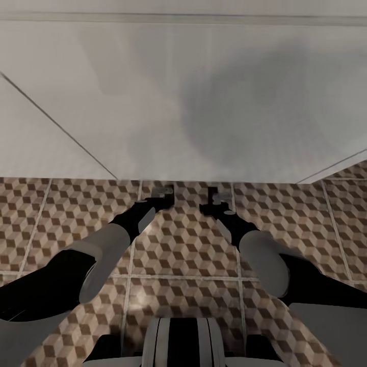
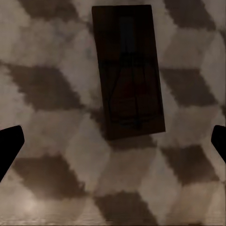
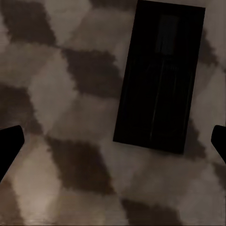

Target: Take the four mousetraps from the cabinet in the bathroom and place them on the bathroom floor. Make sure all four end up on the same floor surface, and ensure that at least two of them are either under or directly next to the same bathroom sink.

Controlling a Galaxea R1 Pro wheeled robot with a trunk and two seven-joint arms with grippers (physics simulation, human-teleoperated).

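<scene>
Two mousetraps lie flat on the cube-patterned bathroom floor (image 1: 183, 255), both in shadow. One mousetrap (image 2: 128, 70) shows in the left wrist view, just ahead of my left gripper (image 2: 115, 143), which is open and holds nothing. The other mousetrap (image 3: 160, 75) shows in the right wrist view, ahead of my open, empty right gripper (image 3: 113, 143). In the head view my left gripper (image 1: 162, 196) and right gripper (image 1: 216, 200) hang low over the tiles, side by side, close to a white panel (image 1: 168, 102). The cabinet and the sink's basin are out of view.
The white flat-fronted panel rises straight ahead, with angled seams at left and right, and carries my shadow. Patterned tiles stretch to both sides and back toward my base (image 1: 181, 341).
</scene>
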